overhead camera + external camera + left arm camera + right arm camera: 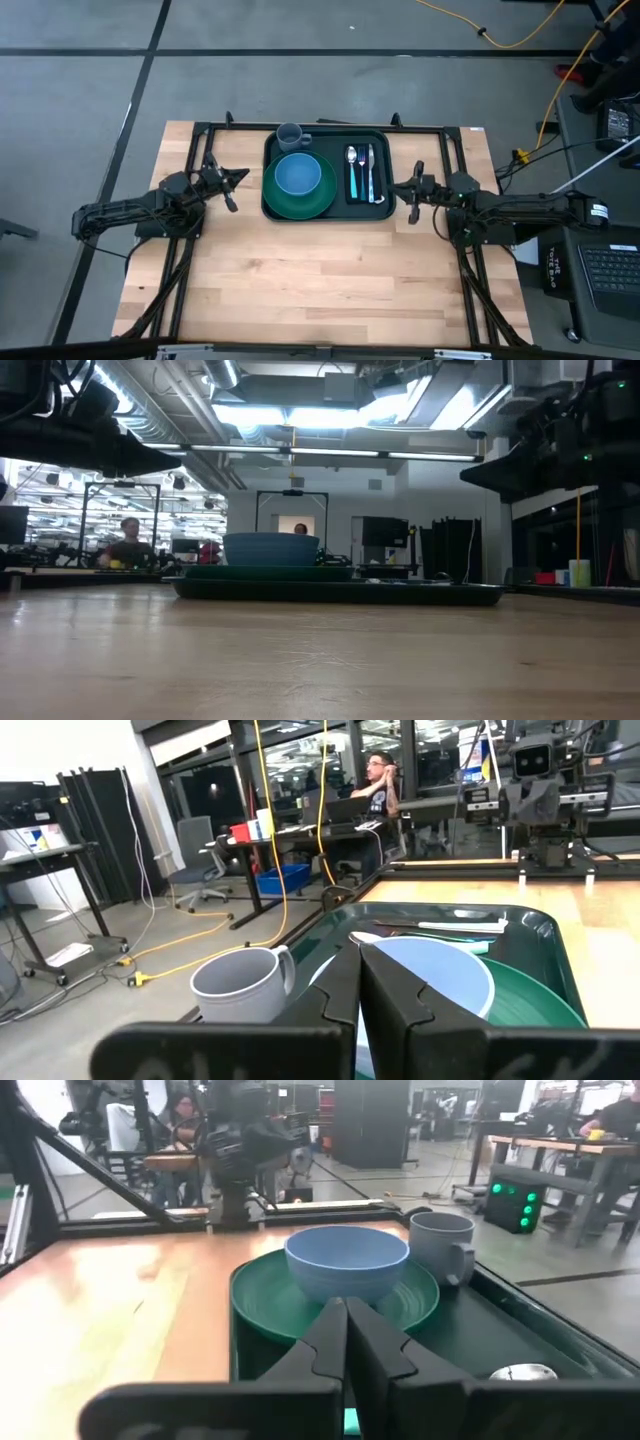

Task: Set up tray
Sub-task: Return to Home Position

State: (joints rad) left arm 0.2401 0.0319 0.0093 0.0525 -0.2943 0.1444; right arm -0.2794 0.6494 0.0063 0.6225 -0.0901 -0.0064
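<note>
1. Wooden table (330,280) holds the green tray (335,140) at its far middle (dishes sit inside).
2. Left gripper (359,950) hangs just left of it, fingers together.
3. Right gripper (346,1308) hangs just right, fingers together.

The tray (335,138) is a large dark green plastic rectangle with rounded corners and a raised rim, lying flat on the counter (320,280). It sits between the left pincer (240,178) and the right pincer (398,186), just beyond their closed tips, touched by neither.
</note>
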